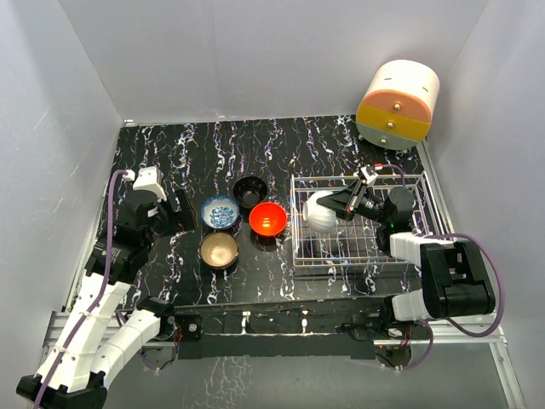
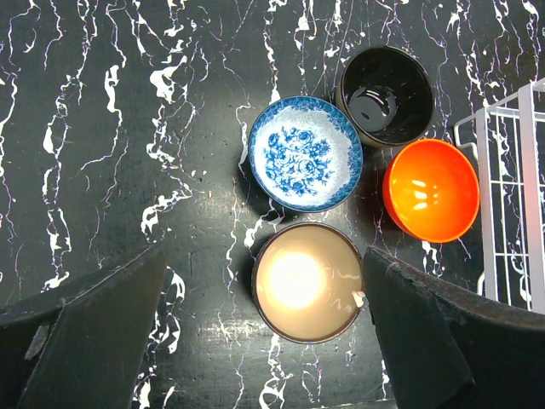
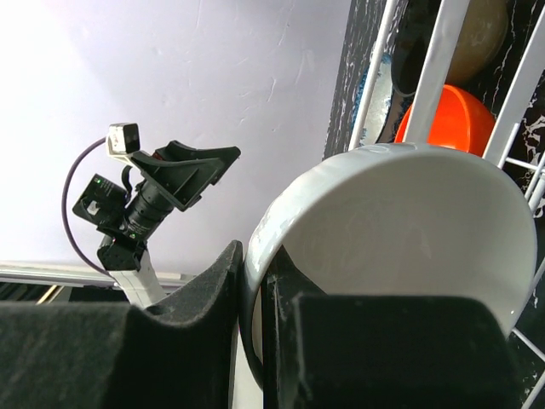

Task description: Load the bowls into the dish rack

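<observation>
My right gripper [image 1: 334,207] is shut on the rim of the white bowl [image 1: 319,213], holding it on its side over the left part of the wire dish rack [image 1: 400,256]. In the right wrist view the white bowl [image 3: 400,230] fills much of the right half of the frame, its rim pinched between my pads [image 3: 204,307]. The tan-gold bowl [image 1: 219,250], blue-and-white bowl [image 1: 220,210], black bowl [image 1: 250,190] and red-orange bowl [image 1: 267,218] sit on the table left of the rack. My left gripper [image 2: 264,341] is open and raised, to the left of the tan-gold bowl [image 2: 306,281].
A round cream-and-orange drawer cabinet [image 1: 397,104] stands at the back right, behind the rack. The table is black marble-patterned [image 1: 170,153], with grey walls on three sides.
</observation>
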`<state>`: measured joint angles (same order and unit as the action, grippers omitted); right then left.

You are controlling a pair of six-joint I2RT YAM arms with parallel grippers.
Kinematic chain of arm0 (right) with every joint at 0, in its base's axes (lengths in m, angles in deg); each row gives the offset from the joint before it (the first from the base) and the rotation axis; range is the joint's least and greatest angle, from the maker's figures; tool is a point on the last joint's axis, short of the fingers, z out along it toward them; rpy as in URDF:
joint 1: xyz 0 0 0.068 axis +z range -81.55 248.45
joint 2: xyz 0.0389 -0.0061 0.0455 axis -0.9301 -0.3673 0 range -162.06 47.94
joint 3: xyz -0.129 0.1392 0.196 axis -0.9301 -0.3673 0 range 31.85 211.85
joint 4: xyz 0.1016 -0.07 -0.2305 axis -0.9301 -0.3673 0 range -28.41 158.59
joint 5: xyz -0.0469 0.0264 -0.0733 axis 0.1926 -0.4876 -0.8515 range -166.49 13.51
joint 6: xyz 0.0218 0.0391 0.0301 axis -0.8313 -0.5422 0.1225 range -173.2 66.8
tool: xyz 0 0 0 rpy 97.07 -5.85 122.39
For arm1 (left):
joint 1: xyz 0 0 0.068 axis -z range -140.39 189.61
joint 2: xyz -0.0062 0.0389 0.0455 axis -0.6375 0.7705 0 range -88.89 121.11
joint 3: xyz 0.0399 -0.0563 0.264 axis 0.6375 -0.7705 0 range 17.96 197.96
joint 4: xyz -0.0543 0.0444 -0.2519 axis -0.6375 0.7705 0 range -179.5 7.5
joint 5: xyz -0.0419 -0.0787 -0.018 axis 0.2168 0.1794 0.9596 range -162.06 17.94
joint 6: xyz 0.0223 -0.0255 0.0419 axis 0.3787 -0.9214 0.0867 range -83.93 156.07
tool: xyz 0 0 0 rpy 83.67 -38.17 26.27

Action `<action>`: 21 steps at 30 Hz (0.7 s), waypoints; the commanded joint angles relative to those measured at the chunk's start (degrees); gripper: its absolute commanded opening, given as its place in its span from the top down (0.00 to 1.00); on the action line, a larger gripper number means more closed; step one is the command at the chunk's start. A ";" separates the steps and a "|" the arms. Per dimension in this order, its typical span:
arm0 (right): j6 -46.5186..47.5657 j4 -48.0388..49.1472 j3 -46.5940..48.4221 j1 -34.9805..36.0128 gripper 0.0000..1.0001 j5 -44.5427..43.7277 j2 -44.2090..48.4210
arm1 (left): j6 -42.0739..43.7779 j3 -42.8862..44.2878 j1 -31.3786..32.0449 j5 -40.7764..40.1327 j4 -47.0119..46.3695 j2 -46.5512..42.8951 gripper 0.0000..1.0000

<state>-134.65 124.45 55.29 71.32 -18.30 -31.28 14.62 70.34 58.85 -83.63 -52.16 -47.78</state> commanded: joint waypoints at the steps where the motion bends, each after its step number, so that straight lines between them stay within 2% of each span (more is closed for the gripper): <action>1: -4.14 8.35 0.57 -0.20 0.92 1.05 -1.46 | 0.21 0.99 0.21 0.04 -0.08 -0.15 0.03; 8: -10.13 13.35 -1.95 -0.26 0.92 0.78 -7.05 | 0.05 0.68 0.22 0.05 -0.17 -0.23 0.03; 21: -12.86 14.07 -2.58 -0.24 0.92 0.56 -13.52 | 0.27 0.88 0.18 -0.32 -0.04 0.05 0.03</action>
<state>-145.06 132.49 52.52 71.32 -17.97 -43.37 14.57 70.34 58.85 -83.65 -52.16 -47.57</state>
